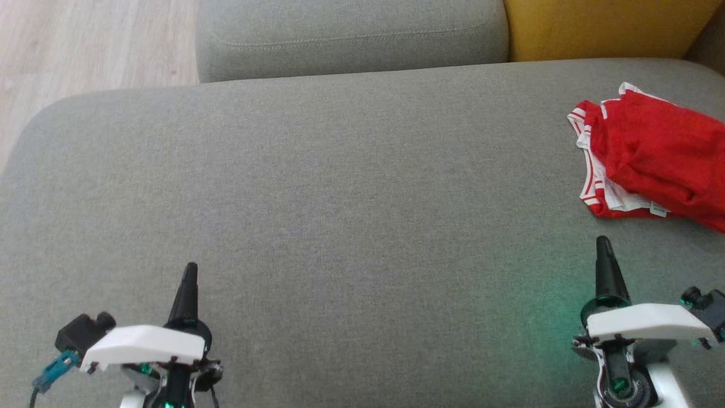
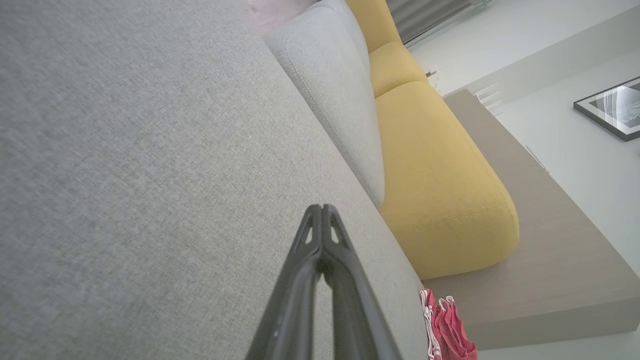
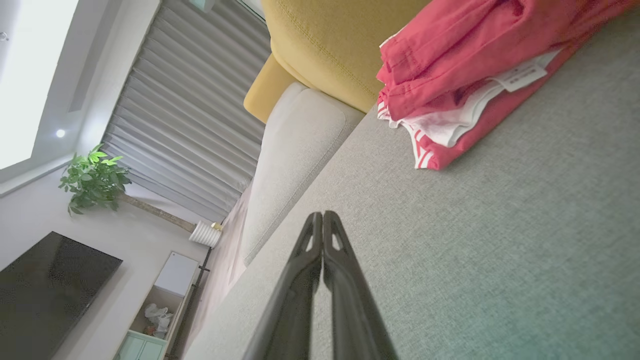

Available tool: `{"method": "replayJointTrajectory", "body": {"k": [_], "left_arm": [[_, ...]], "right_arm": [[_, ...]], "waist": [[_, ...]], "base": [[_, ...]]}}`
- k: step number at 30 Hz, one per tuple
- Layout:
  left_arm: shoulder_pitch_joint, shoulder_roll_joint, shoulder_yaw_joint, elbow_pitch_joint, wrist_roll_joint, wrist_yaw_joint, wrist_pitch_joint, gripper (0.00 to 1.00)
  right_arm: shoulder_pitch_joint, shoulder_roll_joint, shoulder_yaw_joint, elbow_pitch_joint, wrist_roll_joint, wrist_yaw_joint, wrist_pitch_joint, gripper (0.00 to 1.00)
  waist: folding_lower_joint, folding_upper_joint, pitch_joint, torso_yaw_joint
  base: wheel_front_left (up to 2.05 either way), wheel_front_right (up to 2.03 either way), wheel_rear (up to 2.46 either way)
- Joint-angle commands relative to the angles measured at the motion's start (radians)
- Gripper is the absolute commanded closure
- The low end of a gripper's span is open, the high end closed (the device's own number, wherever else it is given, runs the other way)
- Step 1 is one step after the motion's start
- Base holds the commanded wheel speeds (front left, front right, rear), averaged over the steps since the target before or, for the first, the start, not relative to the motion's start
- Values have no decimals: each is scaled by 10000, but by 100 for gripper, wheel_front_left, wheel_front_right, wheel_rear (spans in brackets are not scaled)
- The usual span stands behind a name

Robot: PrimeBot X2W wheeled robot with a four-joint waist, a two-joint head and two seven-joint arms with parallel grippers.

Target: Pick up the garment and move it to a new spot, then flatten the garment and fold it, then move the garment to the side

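The garment (image 1: pixel 657 153), red with white striped trim, is lying in a loosely folded heap on the grey sofa seat (image 1: pixel 340 187), far over at the robot's right and running off the right edge of the head view. A small white label (image 1: pixel 658 211) is poking out at its near side. Nothing is touching it.

The left jaws are sitting clenched at the lower left of the head view, their 2 dark fingers (image 1: pixel 186 292) pressing together into 1 point and holding nothing. In the left wrist view the fingers (image 2: pixel 300 280) are meeting at their tips above bare grey fabric, with the garment (image 2: pixel 447 330) showing as a red sliver well off to the side.

The right jaws are likewise clenched and holding nothing, their fingers (image 1: pixel 607 269) pointing up at the lower right, near the garment's near edge but apart from it. In the right wrist view the closed fingers (image 3: pixel 300 285) are hanging over the seat while the garment (image 3: pixel 450 65) is lying ahead of them, against a yellow cushion (image 3: pixel 325 45).

Behind the seat, a grey back cushion (image 1: pixel 351 34) is standing beside the yellow cushion (image 1: pixel 600 28), and pale wooden floor (image 1: pixel 85 45) is showing at the upper left.
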Motion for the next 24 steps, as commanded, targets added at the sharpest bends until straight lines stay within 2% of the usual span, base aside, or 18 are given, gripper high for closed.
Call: {"method": "replayJointTrajectory", "body": {"k": [1, 24], "left_arm": [[-556, 149, 293, -362, -296, -68, 95, 100], [-656, 167, 899, -419, -2439, -211, 753, 100]], "right_arm": [[-417, -170, 16, -397, 400, 39, 85, 100], [-431, -170, -370, -526, 3071, 51, 741, 100]], "waist": [[0, 0, -11, -3], [0, 0, -139, -45]], "base": [[0, 0, 0], [0, 0, 0]]}}
